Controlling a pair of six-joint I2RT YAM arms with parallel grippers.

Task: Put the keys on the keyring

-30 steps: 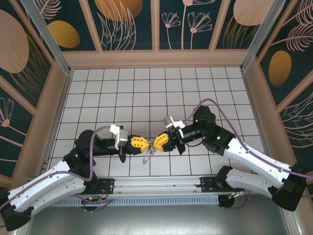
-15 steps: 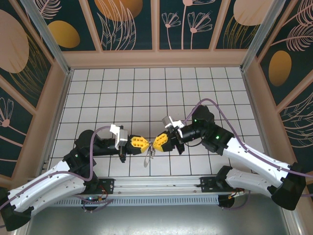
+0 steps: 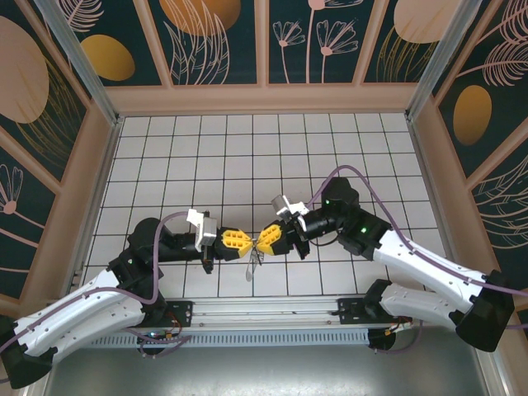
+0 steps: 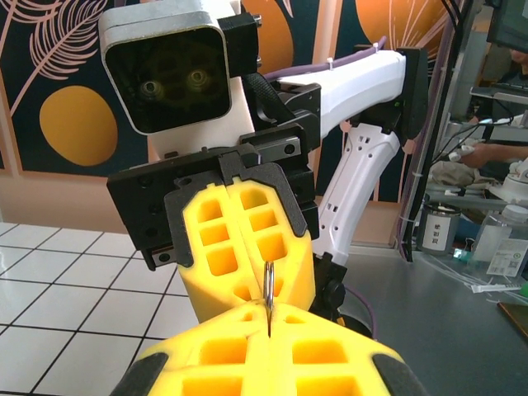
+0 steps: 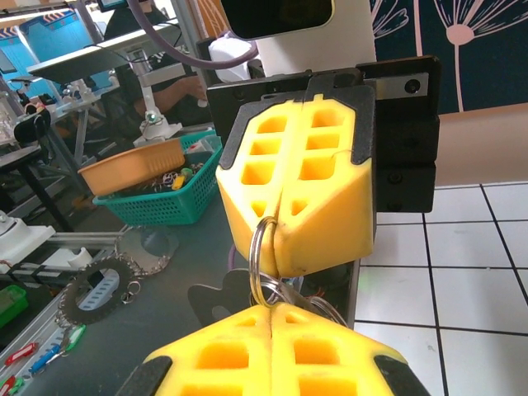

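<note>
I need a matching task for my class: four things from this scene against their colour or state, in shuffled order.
Things:
1 left gripper
2 cable on the right arm
3 table
4 metal ring

Descriptions:
A purple
B silvery, clamped
C shut, yellow fingers
D white tiles, dark grid lines

Pairs: 1-C, 2-A, 3-D, 4-B

A white-tiled surface (image 3: 247, 148) with dark grid lines is boxed in by wall panels (image 3: 214, 33) of dark teal, painted with orange ovals and pale leaf outlines, framed in light wood; aluminium posts (image 3: 78, 58) stand at the corners; beyond lies a cluttered workshop with a teal basket (image 5: 177, 202) and an orange tray (image 5: 132, 169); the light is even.
</note>
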